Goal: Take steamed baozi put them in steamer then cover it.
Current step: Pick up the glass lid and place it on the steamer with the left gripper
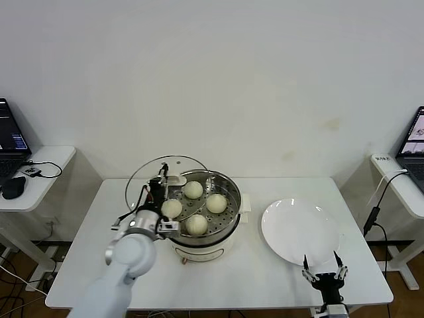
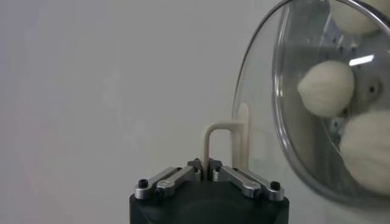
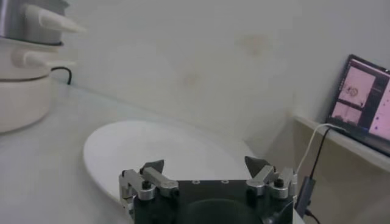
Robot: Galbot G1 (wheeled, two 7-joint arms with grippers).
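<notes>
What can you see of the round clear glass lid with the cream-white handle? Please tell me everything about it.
The round clear glass lid has a thin metal rim and a cream-white bar handle. It is raised and tilted on edge at the left side of the shiny steel steamer pot, not covering it. The left gripper is shut on the handle. Through the glass, the left wrist view shows cream-white buns in the pot.
</notes>
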